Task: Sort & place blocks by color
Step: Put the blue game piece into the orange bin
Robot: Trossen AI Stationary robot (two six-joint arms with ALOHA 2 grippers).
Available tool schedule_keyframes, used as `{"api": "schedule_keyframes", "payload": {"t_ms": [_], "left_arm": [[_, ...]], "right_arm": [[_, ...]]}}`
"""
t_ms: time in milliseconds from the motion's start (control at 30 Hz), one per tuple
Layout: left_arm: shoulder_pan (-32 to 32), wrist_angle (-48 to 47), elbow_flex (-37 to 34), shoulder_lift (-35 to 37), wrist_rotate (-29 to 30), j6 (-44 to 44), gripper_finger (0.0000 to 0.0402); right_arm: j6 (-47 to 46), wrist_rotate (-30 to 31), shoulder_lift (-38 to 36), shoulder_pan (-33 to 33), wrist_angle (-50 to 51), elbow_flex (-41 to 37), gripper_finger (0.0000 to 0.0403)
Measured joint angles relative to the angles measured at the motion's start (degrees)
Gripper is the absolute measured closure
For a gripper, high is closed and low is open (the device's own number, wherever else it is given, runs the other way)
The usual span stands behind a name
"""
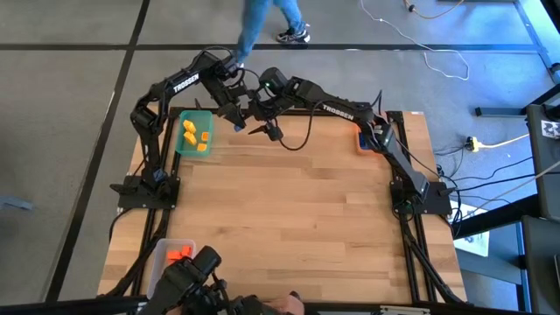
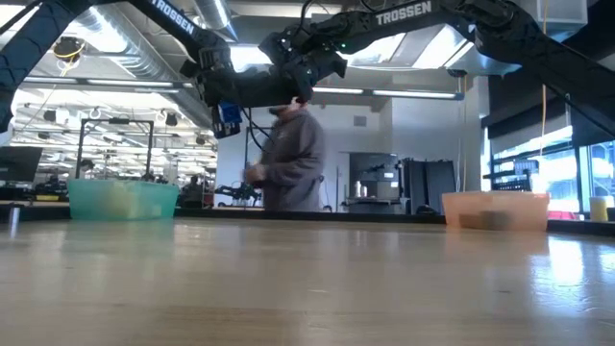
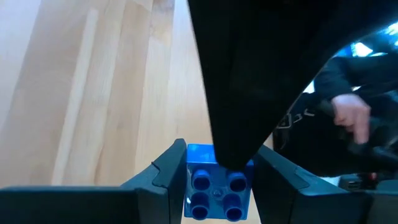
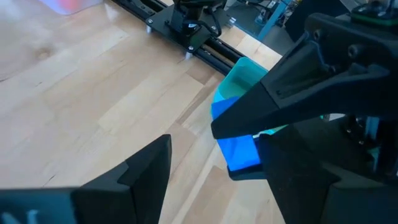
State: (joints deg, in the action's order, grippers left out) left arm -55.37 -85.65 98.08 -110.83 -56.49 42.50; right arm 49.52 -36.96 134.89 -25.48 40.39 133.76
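Left wrist view: a blue block (image 3: 217,190) is seen clamped between the fingers of the left gripper (image 3: 219,186), raised above the table (image 3: 93,93). In the right wrist view the right gripper (image 4: 211,168) is shown with fingers apart, around that block (image 4: 239,149), not closed on it. Only the high view shows yellow blocks (image 1: 196,136) in the green bin (image 1: 181,145).

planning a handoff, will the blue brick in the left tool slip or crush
The blue brick looks like rigid plastic, so crushing seems unlikely. Its glossy sides may be slippery, though the left tool clamps flat faces. It is probably light.
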Motion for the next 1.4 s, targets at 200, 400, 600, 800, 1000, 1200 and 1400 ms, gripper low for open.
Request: {"api": "schedule_keyframes", "payload": {"t_ms": [200, 400, 600, 800, 1000, 1200, 1400], "left_arm": [[-0.33, 0.27, 0.02, 0.00, -0.29, 0.49, 0.0271], [-0.50, 2.16, 0.02, 0.00, 0.28, 0.74, 0.0271], [0.73, 5.76, 0.06, 0.00, 1.20, -3.67, 0.0271], [3.92, 14.32, 0.07, 0.00, 3.06, -6.53, 0.0271], [5.56, 30.74, 0.07, 0.00, 3.31, -15.67, 0.0271], [7.37, 52.43, 0.07, 0.02, 2.95, -27.04, 0.0271], [10.02, 76.72, 0.07, 0.09, 3.18, -37.08, 0.0271]], "right_arm": [[-1.36, 0.77, -1.51, -1.42, 2.47, 0.80, 0.0159], [-1.51, 0.07, -4.12, -4.98, 10.65, 1.17, 0.0159], [-1.29, -3.91, -7.99, -7.81, 18.88, 1.23, 0.0159], [-0.79, -3.60, -10.84, -11.55, 27.10, 1.21, 0.0159], [0.28, -3.84, -13.27, -17.44, 37.93, 1.21, 0.0159], [0.35, -5.27, -15.28, -23.28, 45.84, 1.23, 0.0159], [0.03, -5.33, -15.47, -28.39, 49.70, 0.76, 0.0159]]}}
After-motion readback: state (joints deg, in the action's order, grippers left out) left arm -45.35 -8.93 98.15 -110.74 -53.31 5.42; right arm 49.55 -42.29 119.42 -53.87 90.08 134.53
